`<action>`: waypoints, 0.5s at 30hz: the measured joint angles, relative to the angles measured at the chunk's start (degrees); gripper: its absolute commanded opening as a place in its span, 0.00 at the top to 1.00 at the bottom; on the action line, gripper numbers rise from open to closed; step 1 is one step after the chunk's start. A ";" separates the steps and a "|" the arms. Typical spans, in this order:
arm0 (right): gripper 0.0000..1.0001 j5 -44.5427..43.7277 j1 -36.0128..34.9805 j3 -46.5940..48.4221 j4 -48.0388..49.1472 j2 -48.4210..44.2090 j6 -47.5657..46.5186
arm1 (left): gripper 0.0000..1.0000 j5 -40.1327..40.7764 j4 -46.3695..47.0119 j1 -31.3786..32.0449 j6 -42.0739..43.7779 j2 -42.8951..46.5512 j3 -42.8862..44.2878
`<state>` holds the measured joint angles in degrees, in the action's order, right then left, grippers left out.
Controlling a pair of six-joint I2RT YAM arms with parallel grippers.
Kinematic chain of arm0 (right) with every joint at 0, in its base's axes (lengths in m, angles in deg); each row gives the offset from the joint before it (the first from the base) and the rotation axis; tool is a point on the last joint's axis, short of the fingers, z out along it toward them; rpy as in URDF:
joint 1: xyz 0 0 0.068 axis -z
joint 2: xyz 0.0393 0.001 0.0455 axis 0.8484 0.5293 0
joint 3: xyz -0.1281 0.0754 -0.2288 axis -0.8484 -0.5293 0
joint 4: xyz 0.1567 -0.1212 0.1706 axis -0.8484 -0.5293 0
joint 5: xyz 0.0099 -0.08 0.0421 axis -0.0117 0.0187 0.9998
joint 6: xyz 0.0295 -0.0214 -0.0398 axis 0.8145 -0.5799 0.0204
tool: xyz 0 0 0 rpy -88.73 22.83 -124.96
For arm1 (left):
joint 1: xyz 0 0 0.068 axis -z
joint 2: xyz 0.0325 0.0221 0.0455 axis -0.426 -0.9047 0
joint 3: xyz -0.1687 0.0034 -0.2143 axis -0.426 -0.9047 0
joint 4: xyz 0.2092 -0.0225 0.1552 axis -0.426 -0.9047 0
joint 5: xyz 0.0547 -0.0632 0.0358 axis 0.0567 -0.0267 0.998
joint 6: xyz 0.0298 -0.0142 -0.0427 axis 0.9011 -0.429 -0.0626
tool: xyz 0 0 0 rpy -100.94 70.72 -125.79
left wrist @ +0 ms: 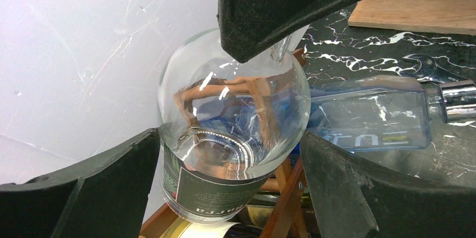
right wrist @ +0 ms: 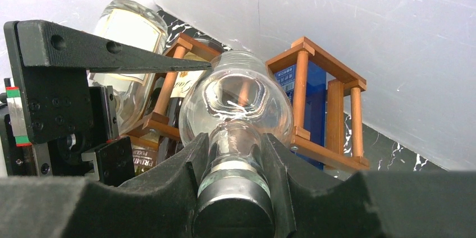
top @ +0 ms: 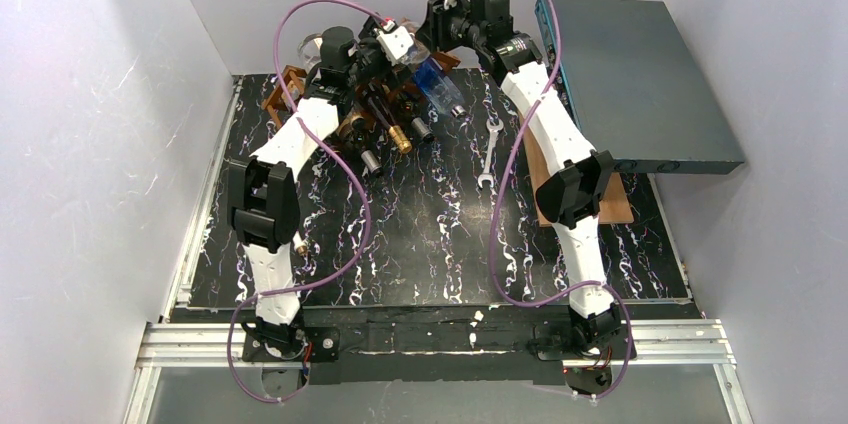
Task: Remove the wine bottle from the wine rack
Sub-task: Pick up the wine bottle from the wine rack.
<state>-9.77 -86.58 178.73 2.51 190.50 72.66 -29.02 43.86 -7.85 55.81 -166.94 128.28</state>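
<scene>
Marbled table (top: 430,244) — wine rack (top: 285,84), wrench (top: 490,149), board (top: 618,206)

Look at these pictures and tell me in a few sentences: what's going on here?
Two robot arms are working at the wine rack. The right gripper is shut on the neck of a clear bottle. The left gripper is open, with its fingers on either side of that bottle's body; whether they touch it is unclear. The bottle is right up against the rack and has not yet been carried away.
</scene>
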 measured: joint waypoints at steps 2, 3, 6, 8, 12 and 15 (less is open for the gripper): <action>0.92 -0.39 -0.09 0.00 0.74 0.22 -0.26 | 0.15 0.33 0.61 0.00 -0.22 -0.37 0.11; 0.89 -0.52 -0.09 0.00 1.11 0.31 -0.35 | 0.16 0.50 0.94 0.00 -0.33 -0.52 0.13; 0.81 -0.63 -0.11 0.00 1.77 0.46 -0.42 | 0.19 0.85 1.16 0.00 -0.87 -0.61 0.17; 0.75 -0.68 -0.15 0.00 2.25 0.57 -0.44 | 0.20 0.98 1.36 0.00 -1.33 -0.72 0.22; 0.65 -0.76 -0.13 0.00 3.56 0.92 -0.46 | 0.22 1.25 1.84 0.00 -2.03 -1.20 0.61; 0.58 -0.76 -0.13 -0.02 4.20 1.01 -0.48 | 0.23 1.38 1.86 -0.02 -2.64 -1.25 0.74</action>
<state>-10.53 -86.71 178.71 6.71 191.50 72.18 -27.64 45.72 -7.87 53.16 -168.19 129.03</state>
